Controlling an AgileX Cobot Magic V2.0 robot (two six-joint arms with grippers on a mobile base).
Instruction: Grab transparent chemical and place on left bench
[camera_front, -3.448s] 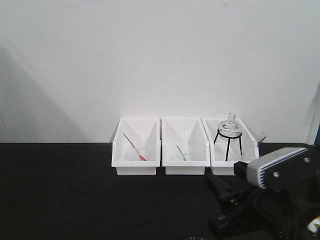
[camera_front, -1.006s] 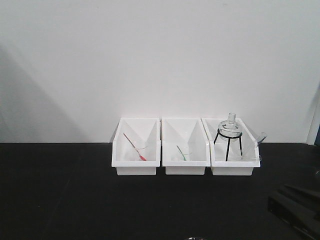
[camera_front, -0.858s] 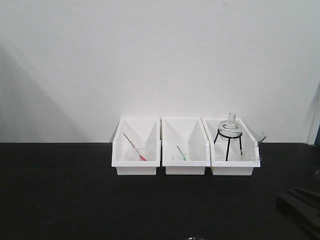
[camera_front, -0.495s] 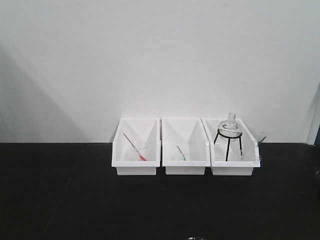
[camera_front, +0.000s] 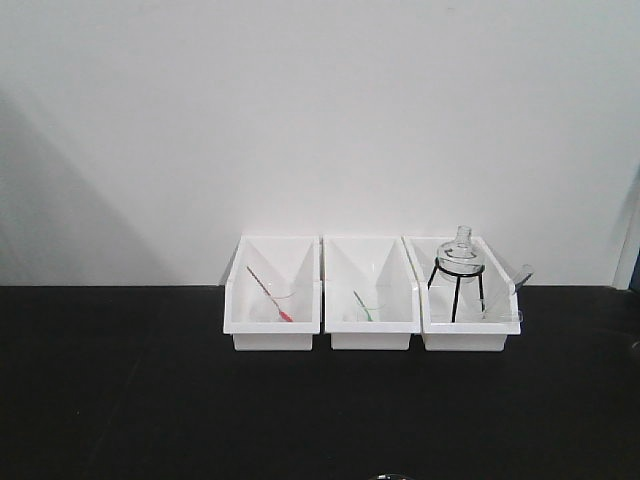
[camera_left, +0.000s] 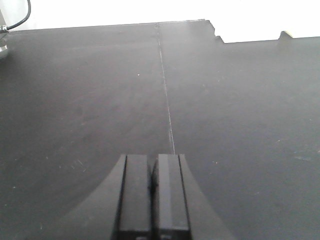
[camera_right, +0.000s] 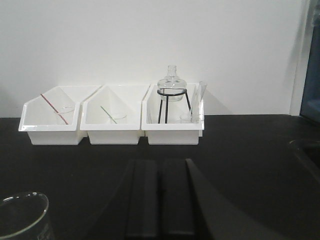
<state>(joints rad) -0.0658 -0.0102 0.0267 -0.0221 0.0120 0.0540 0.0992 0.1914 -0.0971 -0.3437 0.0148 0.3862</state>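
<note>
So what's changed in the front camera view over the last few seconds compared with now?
The robot arm that filled the lower right corner of the front view has pulled back toward the right edge and is now out of that view entirely. Nothing was picked up or let go. The three white bins, the red-tipped dropper, the green-tipped dropper and the flask on its black tripod sit as before on the black bench.

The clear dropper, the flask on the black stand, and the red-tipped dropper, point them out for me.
clear dropper (camera_right: 201, 100): right wrist view, mid-stem, rightmost bin.
flask (camera_right: 171, 80): right wrist view, its glass body.
red-tipped dropper (camera_front: 268, 295): front view, mid-stem, leftmost bin.
</note>
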